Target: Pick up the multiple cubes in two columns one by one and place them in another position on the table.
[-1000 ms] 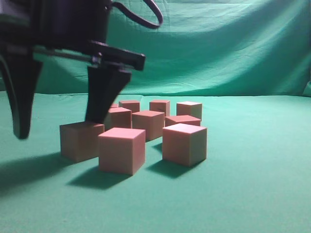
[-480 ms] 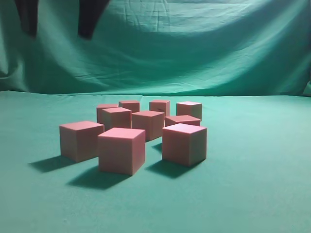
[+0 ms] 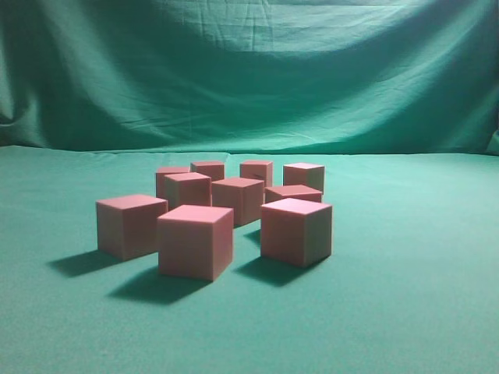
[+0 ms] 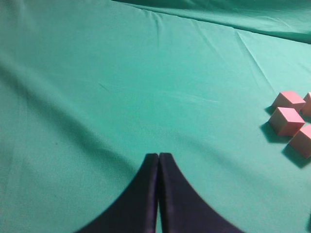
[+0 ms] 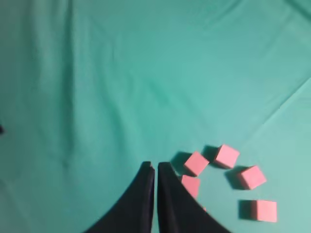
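Cubes (image 3: 234, 214) sat clustered mid-table (image 3: 405, 312), tight rows. Left gripper (image 4: 159, 158) closed, empty; cubes at its 3 o'clock. Right gripper (image 5: 155, 167) closed, empty, cubes at 4 o'clock. Risk: fingers descending into narrow gaps could knock neighbours.

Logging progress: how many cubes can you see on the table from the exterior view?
10 cubes on the table: three in front, three mid, four behind; another may be hidden.

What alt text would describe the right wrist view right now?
The right gripper hangs shut and empty, high above the green table. Five pink cubes lie loosely clustered on the cloth below, to the right of its black fingers; one is partly hidden behind them.
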Motion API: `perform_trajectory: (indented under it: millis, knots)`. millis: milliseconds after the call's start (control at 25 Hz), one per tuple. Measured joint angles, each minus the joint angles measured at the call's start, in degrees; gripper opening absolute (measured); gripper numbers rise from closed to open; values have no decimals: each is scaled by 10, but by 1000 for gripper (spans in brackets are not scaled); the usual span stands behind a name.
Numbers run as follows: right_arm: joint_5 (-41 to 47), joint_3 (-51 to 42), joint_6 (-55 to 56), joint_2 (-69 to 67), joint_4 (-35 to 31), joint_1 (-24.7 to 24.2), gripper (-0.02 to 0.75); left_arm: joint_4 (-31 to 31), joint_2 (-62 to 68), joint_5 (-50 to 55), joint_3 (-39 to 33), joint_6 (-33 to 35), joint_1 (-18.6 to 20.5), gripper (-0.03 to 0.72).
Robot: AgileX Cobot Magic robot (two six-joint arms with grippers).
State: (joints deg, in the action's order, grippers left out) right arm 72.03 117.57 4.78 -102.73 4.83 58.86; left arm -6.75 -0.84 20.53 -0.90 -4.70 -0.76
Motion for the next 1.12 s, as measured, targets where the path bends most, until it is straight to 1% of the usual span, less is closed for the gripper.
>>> perform_trajectory:
  millis: [280, 440, 680, 960, 1040, 1120]
  knots:
    - [6, -2, -9, 149, 8, 0, 0, 0, 0, 0, 0, 0, 0, 0]
    - [10, -57, -17, 241, 10, 0, 0, 0, 0, 0, 0, 0, 0, 0]
    - [8, -221, -25, 367, 11, 0, 0, 0, 0, 0, 0, 0, 0, 0]
    - [-121, -436, -26, 537, -18, 0, 0, 0, 0, 0, 0, 0, 0, 0]
    - [-144, -484, -26, 584, -25, 0, 0, 0, 0, 0, 0, 0, 0, 0]
    - [-145, -526, -26, 632, -36, 0, 0, 0, 0, 0, 0, 0, 0, 0]
